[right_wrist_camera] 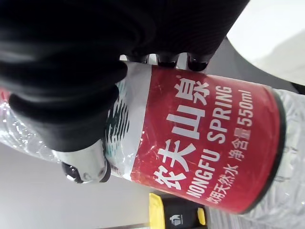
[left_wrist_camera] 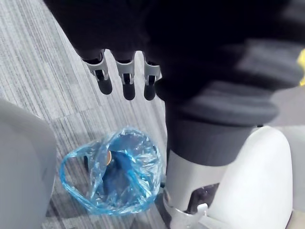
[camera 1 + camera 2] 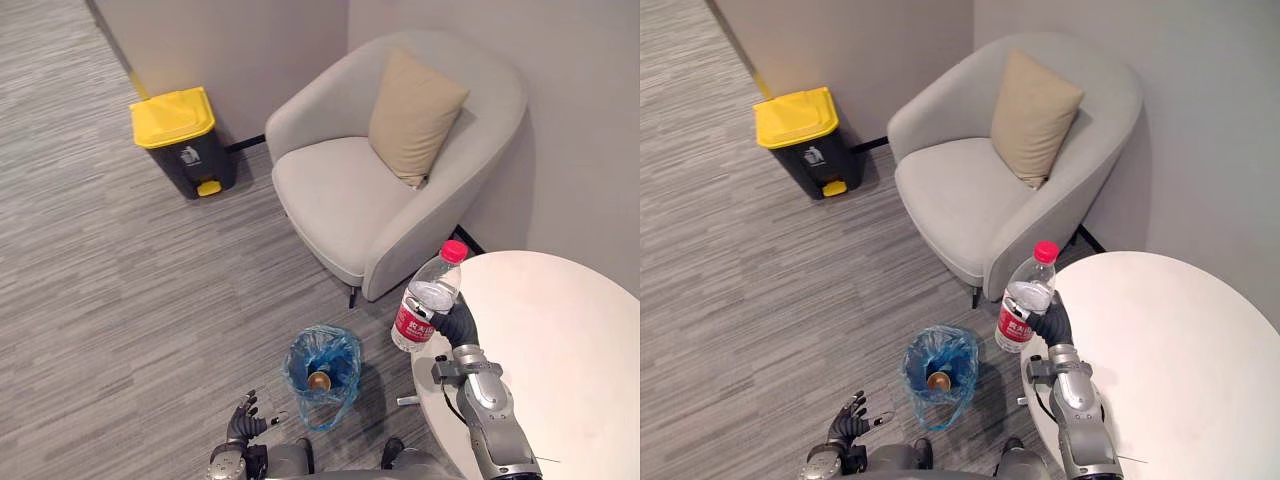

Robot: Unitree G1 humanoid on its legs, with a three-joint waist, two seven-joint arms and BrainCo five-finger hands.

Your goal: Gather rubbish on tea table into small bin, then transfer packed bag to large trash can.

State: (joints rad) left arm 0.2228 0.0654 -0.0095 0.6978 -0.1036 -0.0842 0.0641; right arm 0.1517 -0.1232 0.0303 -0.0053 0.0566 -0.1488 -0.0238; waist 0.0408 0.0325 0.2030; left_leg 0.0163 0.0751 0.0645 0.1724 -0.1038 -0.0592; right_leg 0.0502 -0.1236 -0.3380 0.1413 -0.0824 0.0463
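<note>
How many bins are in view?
2: the blue-bagged small bin on the floor beside the tea table, and the yellow-lidded trash can against the wall left of the armchair.

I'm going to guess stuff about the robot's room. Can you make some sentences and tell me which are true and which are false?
1. The right hand holds a bottle. True.
2. The bottle's cap is blue. False: it is red.
3. The bag on the floor is blue. True.
4. The trash can has its lid open. False: the yellow lid is shut.
5. A cushion leans in the armchair. True.
6. The left hand grips the bag. False: it hangs open beside the bag and holds nothing.
</note>
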